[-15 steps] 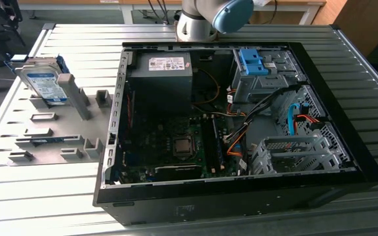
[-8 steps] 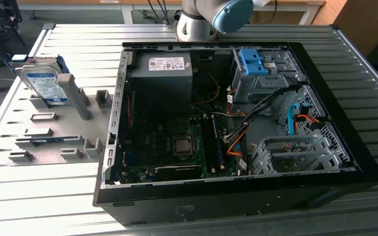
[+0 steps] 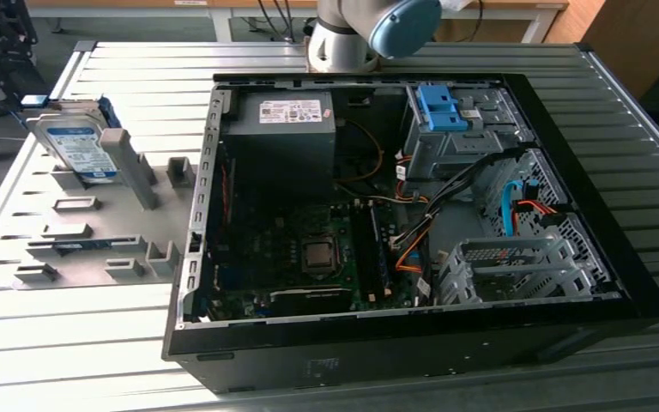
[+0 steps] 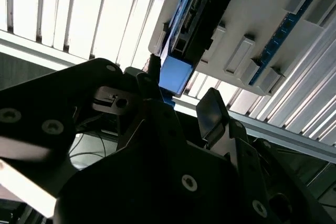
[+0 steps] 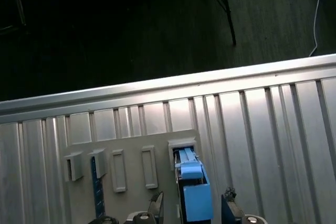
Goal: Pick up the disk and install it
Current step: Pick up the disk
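Observation:
The disk (image 3: pixel 75 146) stands on edge in a slot of the grey fixture plate (image 3: pixel 89 225) at the exterior view's left, label facing out, blue rails on its edges. In the first wrist view I see the disk (image 5: pixel 192 195) end-on with its blue rail uppermost. My gripper (image 5: pixel 192 201) is open, with one dark fingertip on each side of the disk and a gap to it on both sides. In the second wrist view the gripper (image 4: pixel 181 95) sits close to the disk's blue rail end (image 4: pixel 174 74), without touching it.
An open computer case (image 3: pixel 604 257) lies on the ribbed metal table (image 3: pixel 66 360), to the right of the fixture in the exterior view. Inside are a dark grey box (image 3: pixel 281 137) with a white sticker, a bare blue bracket (image 3: pixel 438 107) and a drive cage (image 3: pixel 513 266). The arm's base (image 3: pixel 359 30) stands behind the case.

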`<control>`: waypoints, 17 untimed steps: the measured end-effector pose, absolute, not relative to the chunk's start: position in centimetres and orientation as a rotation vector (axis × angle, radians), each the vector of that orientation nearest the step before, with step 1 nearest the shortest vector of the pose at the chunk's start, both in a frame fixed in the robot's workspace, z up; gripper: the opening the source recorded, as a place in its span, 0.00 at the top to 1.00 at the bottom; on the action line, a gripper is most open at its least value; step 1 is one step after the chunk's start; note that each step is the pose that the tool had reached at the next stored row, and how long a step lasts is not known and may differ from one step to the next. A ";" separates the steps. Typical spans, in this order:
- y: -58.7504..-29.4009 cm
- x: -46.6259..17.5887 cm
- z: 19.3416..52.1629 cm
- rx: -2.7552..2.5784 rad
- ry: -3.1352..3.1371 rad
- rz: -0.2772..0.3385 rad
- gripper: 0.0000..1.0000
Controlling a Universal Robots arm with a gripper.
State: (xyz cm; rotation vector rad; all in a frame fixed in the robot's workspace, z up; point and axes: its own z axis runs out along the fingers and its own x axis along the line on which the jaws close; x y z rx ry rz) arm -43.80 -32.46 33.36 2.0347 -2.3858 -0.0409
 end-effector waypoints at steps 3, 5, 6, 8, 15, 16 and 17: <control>-32.3 -43.8 32.9 2.038 -2.382 -0.039 0.45; -32.3 -43.8 32.7 2.070 -2.353 -0.039 0.45; -32.3 -43.8 32.6 2.091 -2.334 -0.039 0.45; -32.3 -43.8 32.3 2.123 -2.305 -0.039 0.45; -32.3 -43.8 31.6 2.123 -2.302 -0.035 0.54; -32.3 -43.8 31.6 2.123 -2.302 -0.035 0.54; -32.3 -43.8 31.6 2.123 -2.302 -0.035 0.54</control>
